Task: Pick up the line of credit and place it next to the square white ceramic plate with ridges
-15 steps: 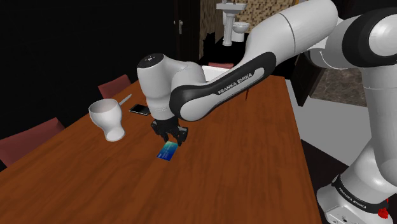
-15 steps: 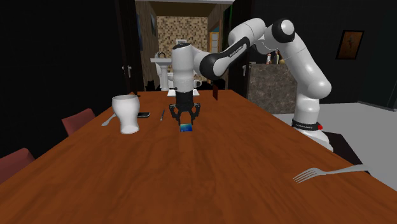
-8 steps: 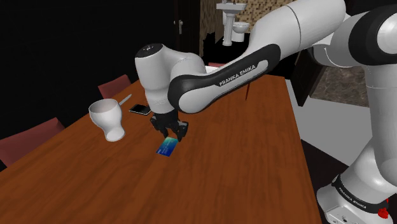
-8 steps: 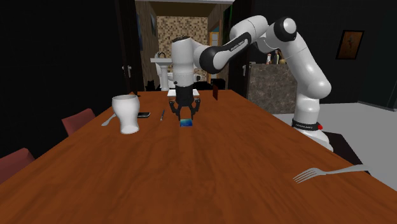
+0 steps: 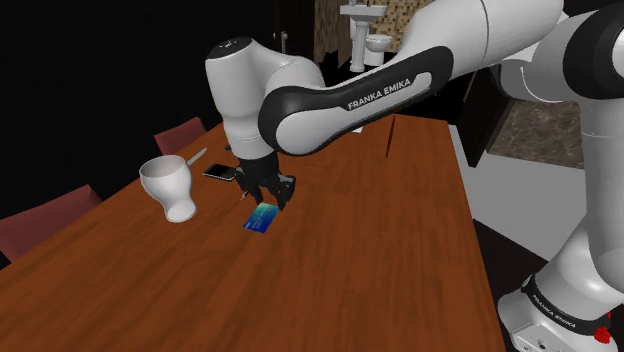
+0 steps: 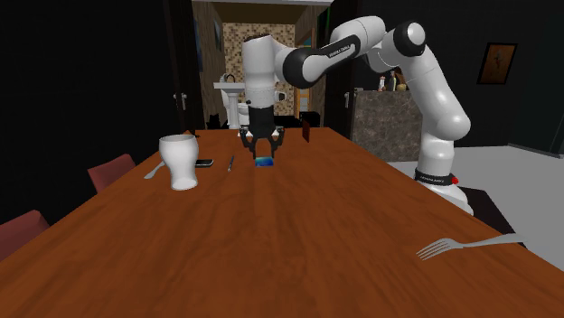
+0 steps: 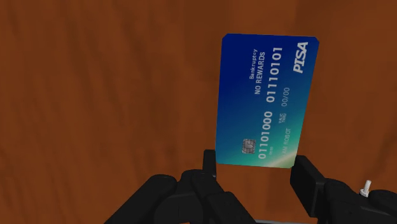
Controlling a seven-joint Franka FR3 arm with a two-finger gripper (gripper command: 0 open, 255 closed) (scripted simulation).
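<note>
Looking from the shoulder: the jaws of the gripper (image 5: 266, 200) are closed on a blue card (image 5: 261, 218), which hangs tilted below them over the reddish-brown wooden surface (image 5: 360, 260).
Around the card: a white cup (image 5: 170, 187) stands at nine o'clock; a dark phone (image 5: 220, 172) lies at ten o'clock, with a spoon (image 5: 193, 157) beyond it.
Room, shoulder view: dark red chairs (image 5: 180, 135) stand along the surface's far side before a black area; at one o'clock a doorway shows a white toilet (image 5: 378, 45).
Second exterior view: the gripper (image 6: 263, 155) holds the card (image 6: 263, 162) over the surface (image 6: 298, 244) toward its far end, with the cup (image 6: 179, 161) at nine o'clock of it; a fork (image 6: 465, 244) lies at four o'clock, well apart.
Wrist view: the black fingers (image 7: 305, 178) of the gripper (image 7: 254, 162) clasp the long edges of the card (image 7: 264, 102) at one short end; it reads "PISA" and "NO REWARDS", and the grain of the surface (image 7: 108, 89) lies behind it.
</note>
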